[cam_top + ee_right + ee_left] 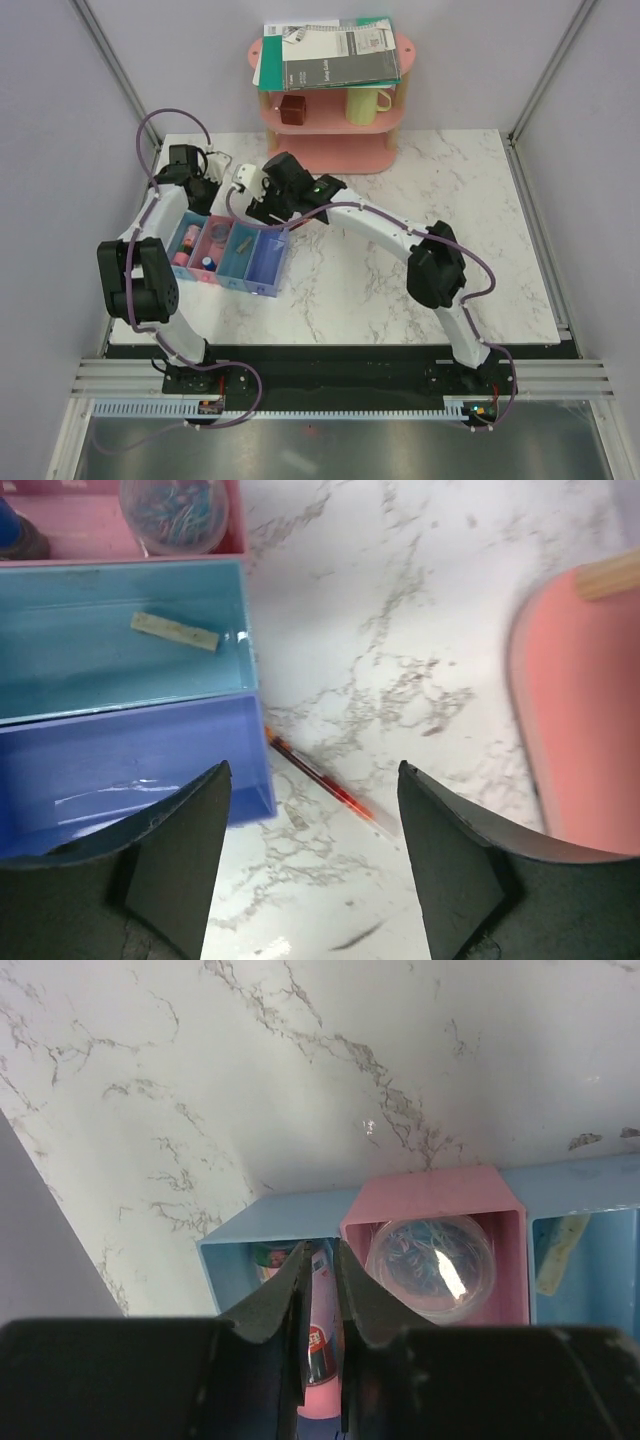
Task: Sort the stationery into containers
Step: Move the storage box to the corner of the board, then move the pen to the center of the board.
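Beside the violet-blue tray (130, 750), at its 3 o'clock, a red pen (320, 780) lay on the table (420, 630), slanting 10 to 4 o'clock. Your right gripper (312, 772) hung wide above it; you needed its jaws across the shaft, clear of the tray wall. Your left gripper (320, 1250), nearly closed, hovered over the blue tray (230, 1260).

Ahead of the right claw (312, 768) a pen (332, 791) lies on the table (400, 630), just beside the end tray (130, 765) at left; the rack (580, 700) stands at right.
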`<state>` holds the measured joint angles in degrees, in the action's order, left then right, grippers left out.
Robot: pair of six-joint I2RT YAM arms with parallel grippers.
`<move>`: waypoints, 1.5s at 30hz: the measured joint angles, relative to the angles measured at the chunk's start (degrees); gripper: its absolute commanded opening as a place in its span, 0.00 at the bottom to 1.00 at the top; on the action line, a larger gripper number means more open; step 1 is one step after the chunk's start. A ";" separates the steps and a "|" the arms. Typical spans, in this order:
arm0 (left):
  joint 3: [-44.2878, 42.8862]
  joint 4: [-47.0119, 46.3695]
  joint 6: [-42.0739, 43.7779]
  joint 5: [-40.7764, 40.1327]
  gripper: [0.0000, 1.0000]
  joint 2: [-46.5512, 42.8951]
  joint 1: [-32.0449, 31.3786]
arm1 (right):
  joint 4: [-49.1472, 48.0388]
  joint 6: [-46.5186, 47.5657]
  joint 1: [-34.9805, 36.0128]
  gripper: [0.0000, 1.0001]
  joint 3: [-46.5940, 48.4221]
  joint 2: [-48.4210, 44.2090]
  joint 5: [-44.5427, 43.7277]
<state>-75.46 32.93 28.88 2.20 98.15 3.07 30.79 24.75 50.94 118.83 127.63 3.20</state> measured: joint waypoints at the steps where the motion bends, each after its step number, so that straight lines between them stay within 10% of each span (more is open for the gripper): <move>1: 0.00 0.02 -0.11 0.26 0.34 -0.59 0.00 | -0.07 0.31 -0.28 0.77 -0.55 -1.64 0.00; 12: 0.04 2.10 -0.15 3.93 0.80 -9.44 0.00 | 4.76 12.11 -11.30 0.86 -5.35 -6.69 3.56; 25: 1.73 5.46 -0.02 4.39 0.85 -16.15 0.00 | 13.42 33.86 -15.74 0.88 -5.99 1.44 8.52; 45: 3.98 7.76 0.79 4.28 0.85 -21.03 0.00 | 15.17 41.03 -14.64 0.80 2.10 11.19 14.56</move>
<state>-71.48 40.69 29.67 6.48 77.12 3.07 45.95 65.78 36.29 120.92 138.82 17.76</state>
